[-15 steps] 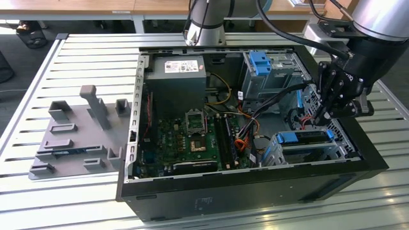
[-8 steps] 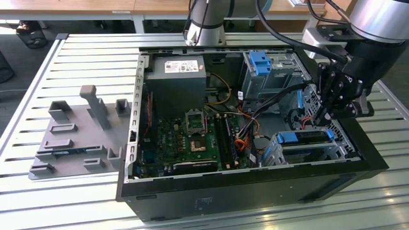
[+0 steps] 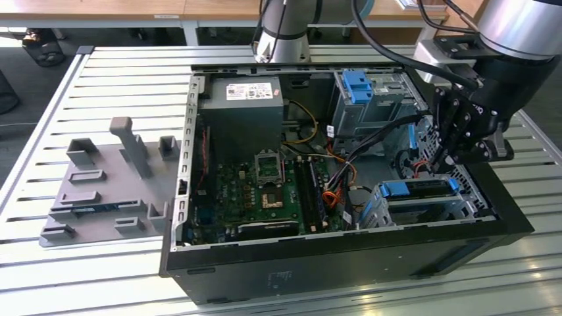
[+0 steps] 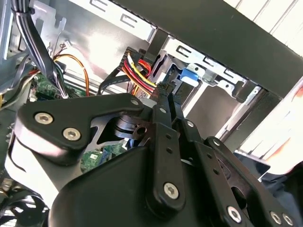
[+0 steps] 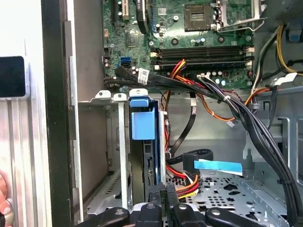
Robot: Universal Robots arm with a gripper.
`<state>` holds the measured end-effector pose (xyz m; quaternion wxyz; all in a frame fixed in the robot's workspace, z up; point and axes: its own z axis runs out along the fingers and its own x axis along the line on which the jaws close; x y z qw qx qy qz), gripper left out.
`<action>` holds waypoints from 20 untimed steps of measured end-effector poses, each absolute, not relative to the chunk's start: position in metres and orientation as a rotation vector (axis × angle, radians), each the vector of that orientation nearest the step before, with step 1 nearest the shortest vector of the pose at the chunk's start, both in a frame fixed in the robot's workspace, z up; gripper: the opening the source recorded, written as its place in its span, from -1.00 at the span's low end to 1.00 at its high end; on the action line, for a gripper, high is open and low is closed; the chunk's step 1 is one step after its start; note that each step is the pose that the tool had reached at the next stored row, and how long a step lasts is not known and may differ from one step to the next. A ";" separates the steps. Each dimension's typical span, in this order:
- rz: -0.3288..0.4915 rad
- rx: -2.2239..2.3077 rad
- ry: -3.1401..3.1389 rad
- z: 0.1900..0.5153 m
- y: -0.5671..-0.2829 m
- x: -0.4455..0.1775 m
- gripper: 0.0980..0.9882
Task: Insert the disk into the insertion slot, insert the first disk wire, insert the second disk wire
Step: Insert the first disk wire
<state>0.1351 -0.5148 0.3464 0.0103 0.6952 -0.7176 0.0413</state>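
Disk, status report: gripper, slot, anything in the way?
Gripper shut, beside the disk, at the red-yellow wires. Disk seated in the insertion slot. Black cable bundle crosses close by.

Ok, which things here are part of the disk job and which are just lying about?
Job: disk in its blue caddy, insertion slot, red-and-yellow disk wires, claw.
Lying about: grey fixture, power supply, taller bay with blue tab, motherboard.

Slatted table (image 3: 114,72): computer case (image 3: 351,266), grey fixture plate (image 3: 92,197).
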 end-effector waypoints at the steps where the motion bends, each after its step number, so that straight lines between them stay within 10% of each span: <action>1: 0.129 2.179 -2.232 0.346 -0.515 0.135 -0.85; 20: 0.157 2.239 -2.200 0.339 -0.520 0.128 -0.85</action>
